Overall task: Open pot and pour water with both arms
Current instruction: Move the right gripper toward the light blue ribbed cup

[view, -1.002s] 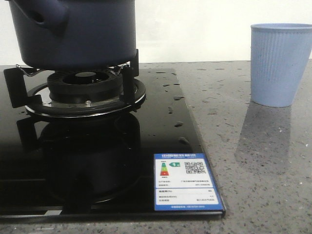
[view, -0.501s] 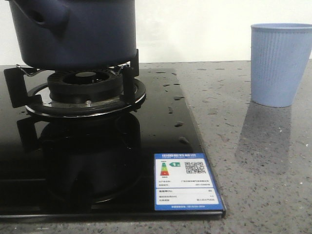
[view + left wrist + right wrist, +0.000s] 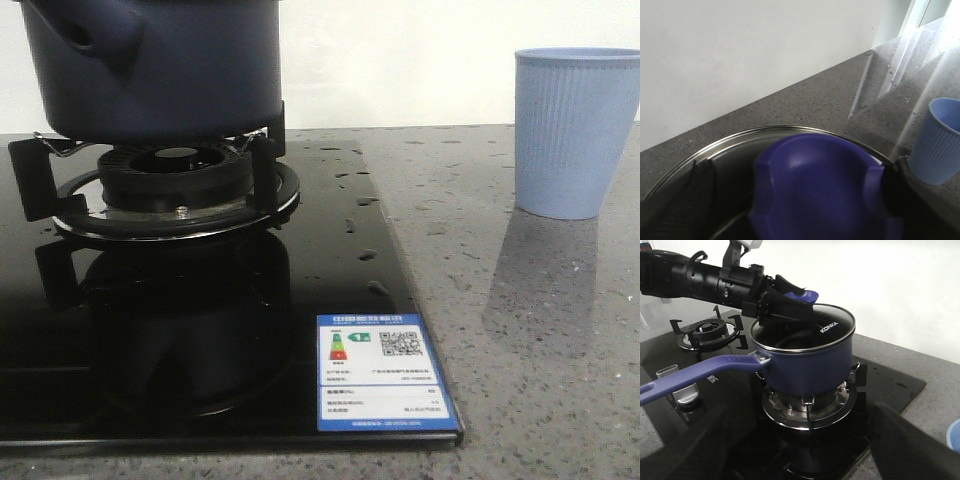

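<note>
- On the gas burner (image 3: 185, 190) sits the pot (image 3: 807, 362), dark blue and round, with its glass lid (image 3: 832, 327) on top.
- The burner is part of a shiny black stove (image 3: 330, 260) set in a grey speckled counter (image 3: 530, 330).
- The left gripper (image 3: 792, 302) is right at the lid's blue knob (image 3: 820, 187), reaching in from the side.
- Its dark fingers (image 3: 687, 200) sit on both sides of the knob, so the knob is between them. They look closed in on it, but I cannot tell for sure if they squeeze it.
- The lid looks a bit tipped, but it has not come away from the pot.
- The pot's long handle (image 3: 695, 372) sticks out sideways, toward the right wrist camera.
- The right gripper (image 3: 800, 450) shows only as blurry dark fingers at the edge of its own view. They are spread wide and hold nothing, and they sit near the handle's end.
- I think the left arm lifts the lid first, since it is at the knob. The right arm is nearer the handle.
- The pale blue cup (image 3: 575, 130) stands on the counter, well apart from the pot.
</note>
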